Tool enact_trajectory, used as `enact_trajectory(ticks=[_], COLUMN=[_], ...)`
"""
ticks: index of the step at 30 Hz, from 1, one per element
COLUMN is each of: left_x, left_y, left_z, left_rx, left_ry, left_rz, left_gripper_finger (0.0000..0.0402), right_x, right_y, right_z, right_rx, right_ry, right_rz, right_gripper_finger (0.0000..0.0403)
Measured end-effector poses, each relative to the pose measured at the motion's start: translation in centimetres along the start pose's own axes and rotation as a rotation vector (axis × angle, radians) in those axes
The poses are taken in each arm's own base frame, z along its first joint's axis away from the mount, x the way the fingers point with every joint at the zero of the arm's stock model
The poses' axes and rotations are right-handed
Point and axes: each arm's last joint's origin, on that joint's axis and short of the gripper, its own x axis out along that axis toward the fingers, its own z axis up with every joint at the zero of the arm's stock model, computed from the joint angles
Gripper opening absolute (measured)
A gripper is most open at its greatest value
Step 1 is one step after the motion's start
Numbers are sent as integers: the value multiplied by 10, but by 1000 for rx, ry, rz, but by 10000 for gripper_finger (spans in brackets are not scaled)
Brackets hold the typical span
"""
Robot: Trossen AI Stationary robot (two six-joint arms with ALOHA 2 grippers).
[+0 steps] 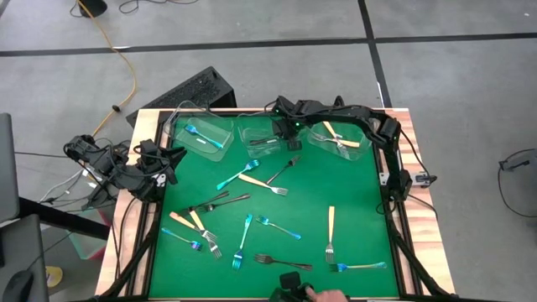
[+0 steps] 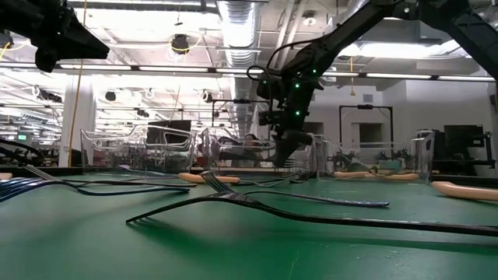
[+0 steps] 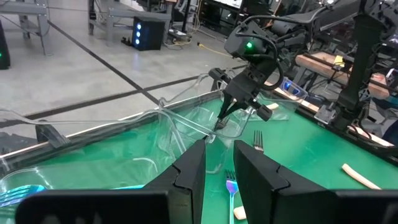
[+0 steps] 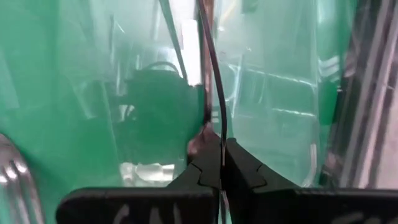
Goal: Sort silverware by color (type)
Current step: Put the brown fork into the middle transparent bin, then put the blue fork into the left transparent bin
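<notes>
Dark fork [image 4: 214, 74] in right gripper [image 4: 222, 163].

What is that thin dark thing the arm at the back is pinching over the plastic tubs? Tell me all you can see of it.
It is a slim dark metal strip, glossy and slightly curved. It looks like the handle of one of the dark forks, though no tines show. The right end effector is shut on it, and nothing else seems to touch it. It hangs downward over the middle clear tub, near that tub's edge, at the far side of the green mat.
</notes>
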Motion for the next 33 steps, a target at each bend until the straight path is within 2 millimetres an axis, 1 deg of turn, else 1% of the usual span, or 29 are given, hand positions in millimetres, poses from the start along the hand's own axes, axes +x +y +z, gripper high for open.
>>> enact_trajectory(ticks=[8, 16, 33], left_x=[0, 0, 0], left_y=[0, 0, 0], left_z=[0, 0, 0], left_rx=[0, 0, -1], left_ry=[0, 0, 1], left_rz=[0, 0, -1], left_gripper_finger=[69, 69, 69], right_x=[0, 0, 0], right_y=[-1, -5, -5], right_z=[-1, -6, -5], right_rx=[8, 27, 27], right_ry=[-33, -24, -26], right_rz=[36, 39, 36], right_gripper_finger=[33, 50, 52])
